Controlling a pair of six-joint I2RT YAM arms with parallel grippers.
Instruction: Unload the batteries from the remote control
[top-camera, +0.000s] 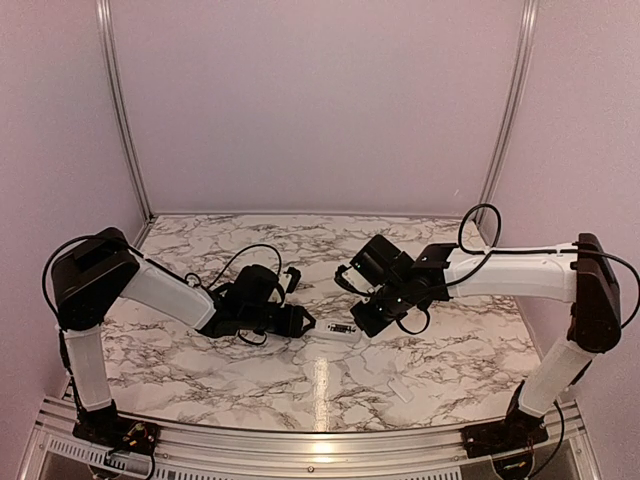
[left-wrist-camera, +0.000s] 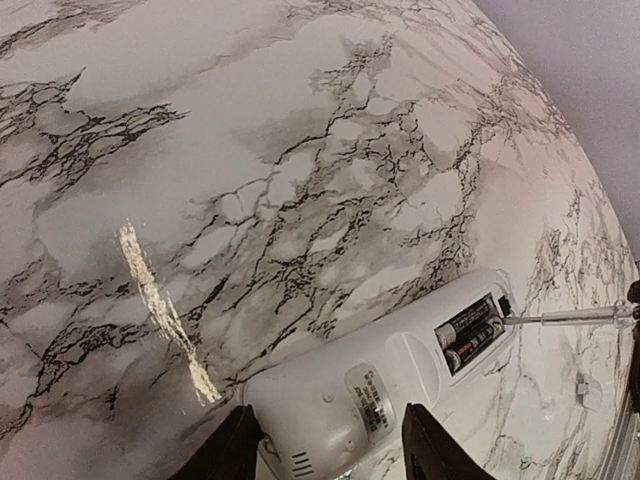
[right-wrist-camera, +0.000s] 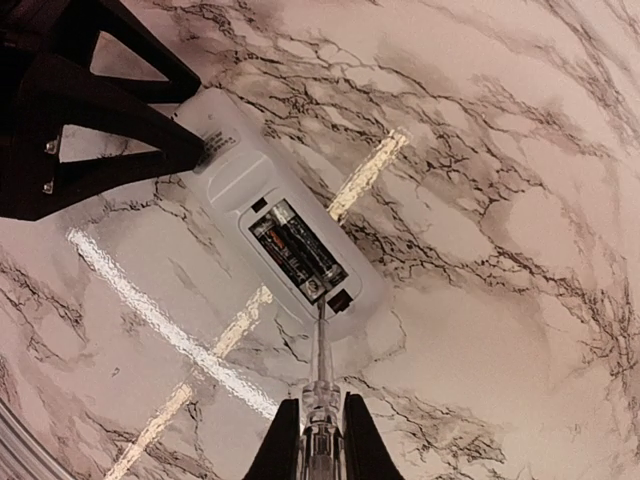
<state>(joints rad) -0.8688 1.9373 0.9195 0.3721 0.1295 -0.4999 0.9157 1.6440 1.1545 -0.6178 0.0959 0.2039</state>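
Right gripper (right-wrist-camera: 320, 432) clamped on thin pale stick (right-wrist-camera: 320, 355), tip forward. At stick tip, touching: remote control (right-wrist-camera: 225, 175), flat on marble tabletop (right-wrist-camera: 500, 200), recess upward. Inside recess, just beyond tip: batteries (right-wrist-camera: 298, 250), seated side by side. At remote control's far end: left gripper (left-wrist-camera: 332, 432), part open across its width, not yet holding it.
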